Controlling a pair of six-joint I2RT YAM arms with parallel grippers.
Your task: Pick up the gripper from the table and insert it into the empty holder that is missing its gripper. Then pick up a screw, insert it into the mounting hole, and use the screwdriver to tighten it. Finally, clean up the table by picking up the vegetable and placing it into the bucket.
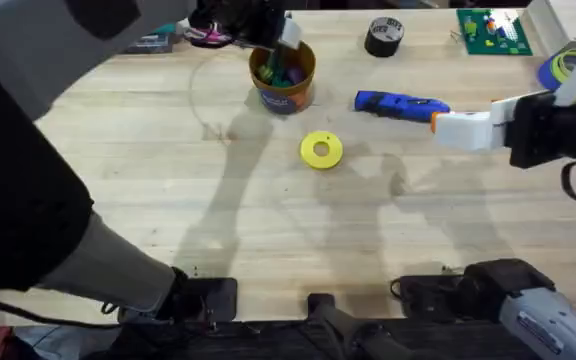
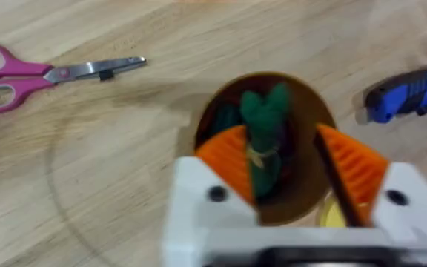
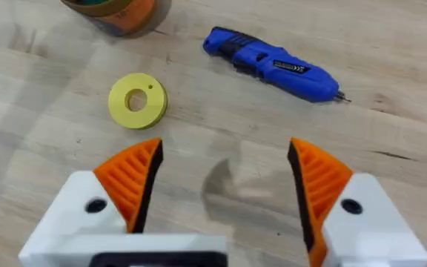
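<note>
One veg (image 2: 264, 141), prob. upright, leafy end up in bucket (image 2: 311, 194); left pincer (image 2: 291, 174) spread.

The left arm reaches far up the table, big and dark near the camera. Its left gripper (image 2: 284, 167) points down with its orange pads (image 2: 227, 159) spread apart. The right gripper (image 3: 224, 182) hangs high, fingers wide apart.
</note>
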